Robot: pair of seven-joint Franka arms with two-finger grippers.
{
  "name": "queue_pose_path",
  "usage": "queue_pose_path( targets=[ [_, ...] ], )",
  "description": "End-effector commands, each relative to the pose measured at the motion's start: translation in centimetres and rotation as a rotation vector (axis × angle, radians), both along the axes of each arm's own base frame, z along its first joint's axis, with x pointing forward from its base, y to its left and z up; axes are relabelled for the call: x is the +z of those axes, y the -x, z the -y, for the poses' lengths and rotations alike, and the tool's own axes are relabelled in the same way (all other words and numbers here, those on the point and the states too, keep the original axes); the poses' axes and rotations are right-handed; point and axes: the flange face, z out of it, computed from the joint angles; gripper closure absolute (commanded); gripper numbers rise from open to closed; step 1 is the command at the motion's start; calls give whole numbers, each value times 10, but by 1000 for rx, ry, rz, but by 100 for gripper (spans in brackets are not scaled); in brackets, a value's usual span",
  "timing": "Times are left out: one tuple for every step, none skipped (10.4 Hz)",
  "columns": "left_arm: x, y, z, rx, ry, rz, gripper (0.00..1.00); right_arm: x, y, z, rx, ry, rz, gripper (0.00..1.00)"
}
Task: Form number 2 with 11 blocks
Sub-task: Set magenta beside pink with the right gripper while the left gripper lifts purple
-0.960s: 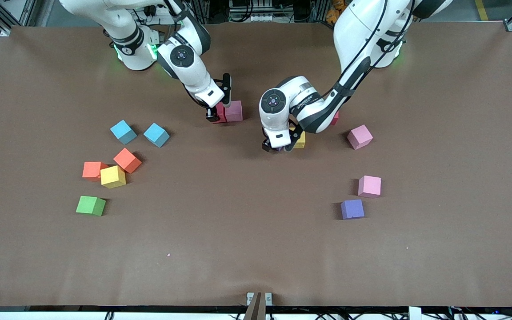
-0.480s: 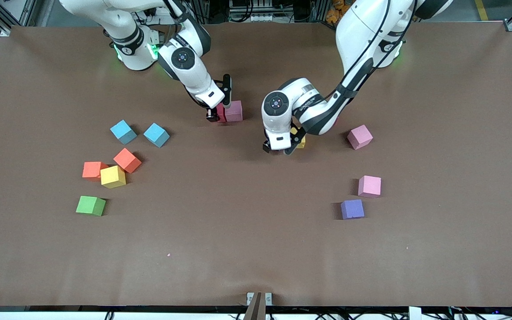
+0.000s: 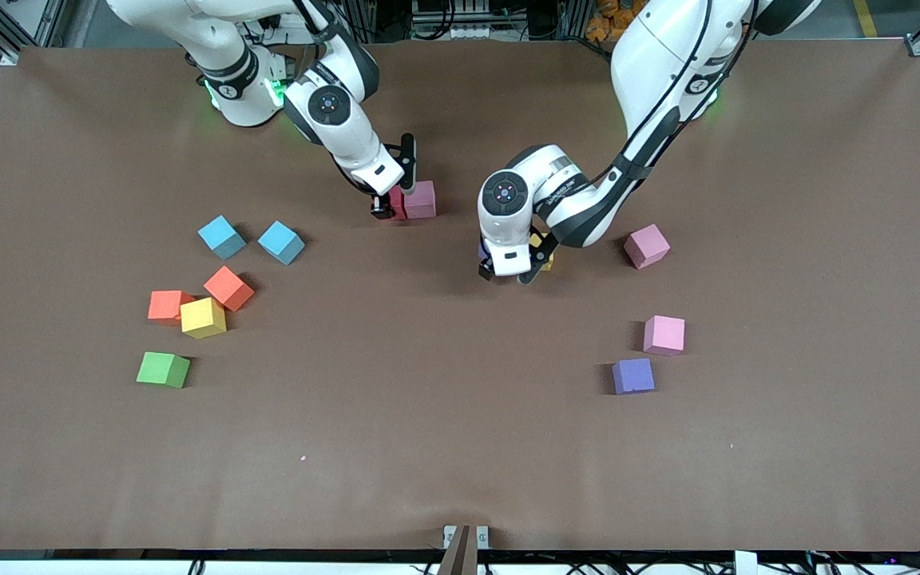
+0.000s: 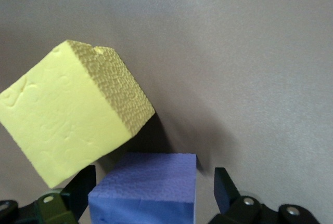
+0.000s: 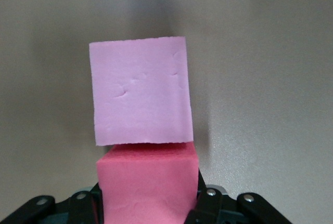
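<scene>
My right gripper point(image 3: 390, 206) is shut on a red block point(image 5: 148, 182) resting on the table, its side against a pink block point(image 3: 421, 200). My left gripper point(image 3: 510, 271) is down at the table and open. A purple block point(image 4: 145, 182) sits between its fingers with a gap on one side only. A tilted yellow block point(image 4: 73, 115) lies just past the purple one, mostly hidden under the wrist in the front view. Toward the left arm's end lie two more pink blocks point(image 3: 646, 245) point(image 3: 664, 334) and a purple one point(image 3: 633, 375). No number 2 shows.
Toward the right arm's end lie two light blue cubes point(image 3: 221, 236) point(image 3: 281, 242), two orange ones point(image 3: 228, 287) point(image 3: 167, 305), a yellow one point(image 3: 203, 317) touching them, and a green cube point(image 3: 163, 370). Brown table point(image 3: 428, 415) stretches bare nearer the camera.
My left hand has shifted a little toward the left arm's end and the camera, covering more of the yellow block. The right arm has stayed still with the red block.
</scene>
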Motion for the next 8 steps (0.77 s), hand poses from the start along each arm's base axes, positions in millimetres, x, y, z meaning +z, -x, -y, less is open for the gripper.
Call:
queue_pose_path(
  targets=[
    [11,6,4,-5,-8,3,0,-4,-3,-3,0,-7,0,46],
    [11,9,6,-1,-17,-2,0,-4,-3,-3,-6,-6,-1,46],
    [10,11,7,0,-19,-3,0,-5,-3,-3,-6,-5,-3,46],
    [10,12,8,1,-20,-4,0,-4,-4,-3,-8,-6,-2,46],
    [10,12,8,3,-20,-4,0,-4,-4,-3,-8,-6,-2,46],
    [9,11,7,4,-21,-5,42,-4,-3,-3,-6,-6,-2,46],
    [10,10,7,7,-22,-6,71,-5,-3,-4,-5,-6,-3,46],
    [10,8,4,11,-24,-7,74,-5,-5,-4,-7,-7,-4,42]
  ],
)
